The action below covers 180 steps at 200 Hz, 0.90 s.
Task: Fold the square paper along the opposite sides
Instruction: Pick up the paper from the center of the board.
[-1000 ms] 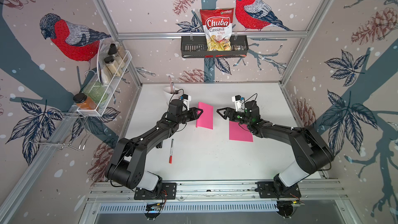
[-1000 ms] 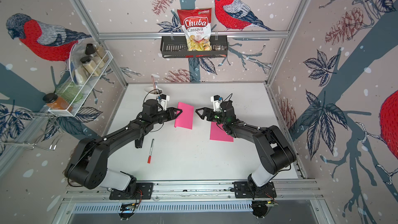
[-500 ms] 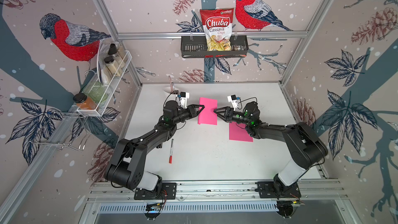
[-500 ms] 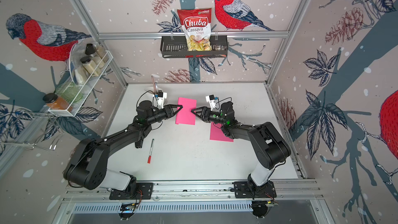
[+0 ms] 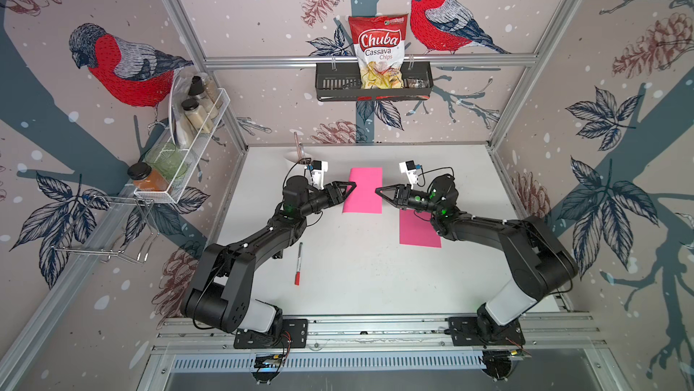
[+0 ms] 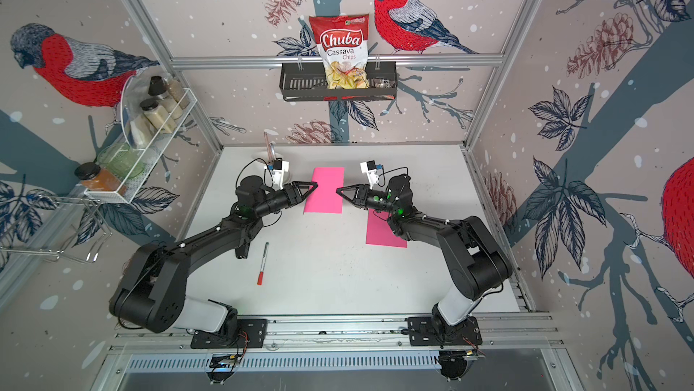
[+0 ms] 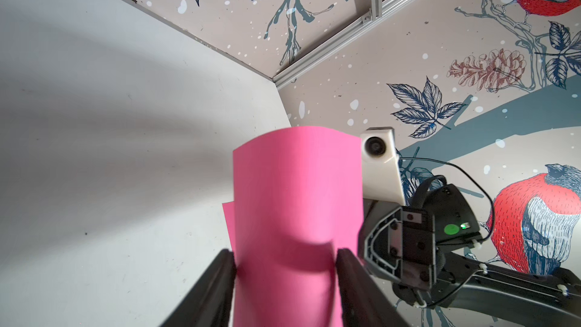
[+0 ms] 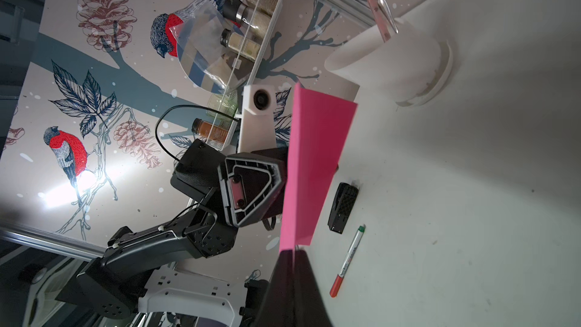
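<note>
the pink paper (image 5: 363, 190), seemingly doubled over already, hung above the counter (image 5: 356, 276) between the right fingers (image 5: 383, 193), clamped on one edge, and the left fingers (image 5: 345, 190), apart around the opposite edge, with the crease left to press.

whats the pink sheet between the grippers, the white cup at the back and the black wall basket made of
pink sheet: thin matte paper, it bows in a curve without creasing.
white cup: smooth with a soft sheen, ceramic or plastic, can't tell which.
black basket: probably coated metal, thin slotted walls, matte.
</note>
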Each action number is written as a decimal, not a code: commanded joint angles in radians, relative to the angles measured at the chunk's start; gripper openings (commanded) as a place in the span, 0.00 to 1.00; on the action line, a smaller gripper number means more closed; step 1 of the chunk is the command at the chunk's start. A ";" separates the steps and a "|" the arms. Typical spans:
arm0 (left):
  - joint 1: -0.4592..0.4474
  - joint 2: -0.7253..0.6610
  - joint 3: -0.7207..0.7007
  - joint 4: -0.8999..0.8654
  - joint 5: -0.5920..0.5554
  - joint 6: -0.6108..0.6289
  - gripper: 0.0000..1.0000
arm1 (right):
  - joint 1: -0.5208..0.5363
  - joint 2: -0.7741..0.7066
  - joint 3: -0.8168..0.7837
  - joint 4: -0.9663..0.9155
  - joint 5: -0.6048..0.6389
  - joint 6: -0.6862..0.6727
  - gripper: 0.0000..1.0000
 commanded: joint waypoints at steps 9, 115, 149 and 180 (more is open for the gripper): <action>0.028 -0.019 0.009 0.062 0.110 -0.024 0.75 | -0.010 -0.080 0.132 -0.372 0.005 -0.294 0.00; 0.091 -0.014 -0.062 0.339 0.333 -0.252 0.96 | 0.020 -0.165 0.334 -0.689 -0.101 -0.527 0.00; 0.091 0.030 -0.090 0.615 0.363 -0.433 0.97 | 0.036 -0.153 0.345 -0.698 -0.118 -0.530 0.00; 0.092 0.023 -0.106 0.698 0.370 -0.487 0.92 | 0.017 -0.136 0.358 -0.774 -0.095 -0.572 0.00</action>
